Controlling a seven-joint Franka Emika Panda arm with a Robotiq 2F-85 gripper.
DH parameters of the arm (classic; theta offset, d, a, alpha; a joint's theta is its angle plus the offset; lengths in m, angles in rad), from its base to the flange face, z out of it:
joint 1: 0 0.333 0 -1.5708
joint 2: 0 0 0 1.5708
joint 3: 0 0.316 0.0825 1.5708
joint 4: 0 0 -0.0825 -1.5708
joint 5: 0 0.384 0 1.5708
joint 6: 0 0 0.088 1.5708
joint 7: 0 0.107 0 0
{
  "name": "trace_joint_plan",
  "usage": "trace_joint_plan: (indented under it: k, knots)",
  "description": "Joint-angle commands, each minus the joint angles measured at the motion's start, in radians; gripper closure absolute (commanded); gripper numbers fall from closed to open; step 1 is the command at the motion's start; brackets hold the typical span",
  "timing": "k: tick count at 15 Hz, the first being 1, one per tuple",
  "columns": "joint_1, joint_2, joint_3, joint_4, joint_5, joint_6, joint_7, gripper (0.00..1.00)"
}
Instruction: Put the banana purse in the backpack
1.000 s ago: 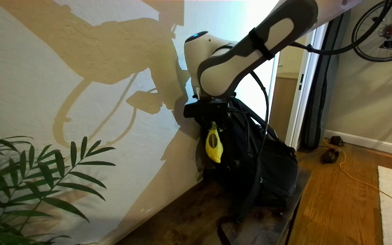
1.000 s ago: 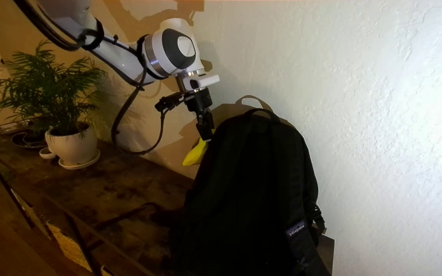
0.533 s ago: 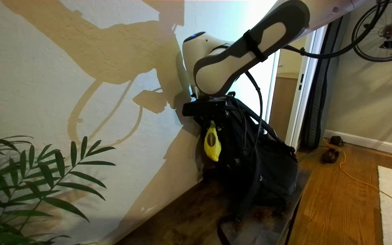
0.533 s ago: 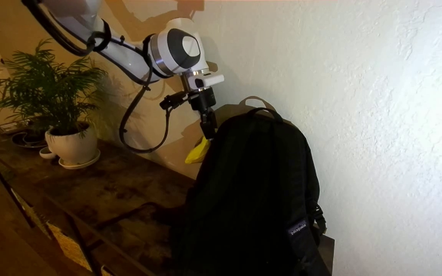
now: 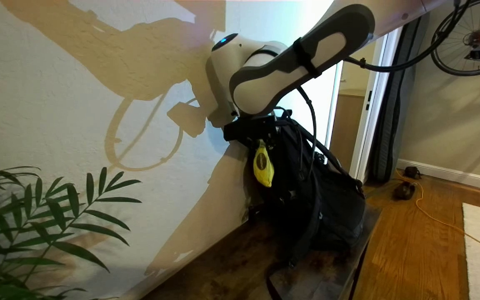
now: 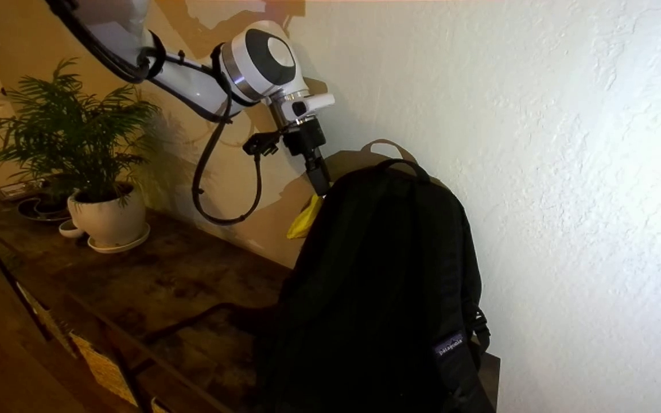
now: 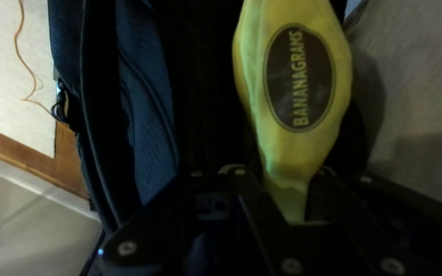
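You've raised yellow banana-shaped cloth pouch (image 6: 303, 221) mid-frame, black two-finger gripper (image 6: 321, 190) pinching it; crossing low could snag black fabric backpack (image 6: 385, 275).

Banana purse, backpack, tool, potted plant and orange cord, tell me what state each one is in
Banana purse: hanging by one end, in plain view
Backpack: upright; cannot tell whether its opening is unzipped
Tool: shut on the purse's end
Potted plant: upright, green-leaved
Orange cord: lying slack
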Motion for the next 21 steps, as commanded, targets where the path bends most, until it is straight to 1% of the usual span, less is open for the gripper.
trace_joint_plan:
  k: [1,6,11,12,13,14,15,17,21]
  knots:
    - [0.044,0.036,-0.06,0.054,-0.113,-0.007,-0.035,0.93]
    - [0.094,0.064,-0.095,0.053,-0.257,-0.007,-0.045,0.93]
    - [0.124,0.106,-0.095,0.056,-0.383,-0.03,-0.024,0.93]
    - [0.125,0.113,-0.092,0.058,-0.399,-0.028,-0.017,0.93]
    - [0.125,0.119,-0.088,0.058,-0.41,-0.025,-0.012,0.9]
    - [0.126,0.123,-0.084,0.059,-0.422,-0.022,-0.007,0.82]
    - [0.126,0.127,-0.081,0.061,-0.431,-0.02,-0.008,0.58]
    - [0.129,0.132,-0.077,0.064,-0.448,-0.021,-0.007,0.54]
    - [0.133,0.127,-0.075,0.055,-0.484,-0.026,0.002,0.3]
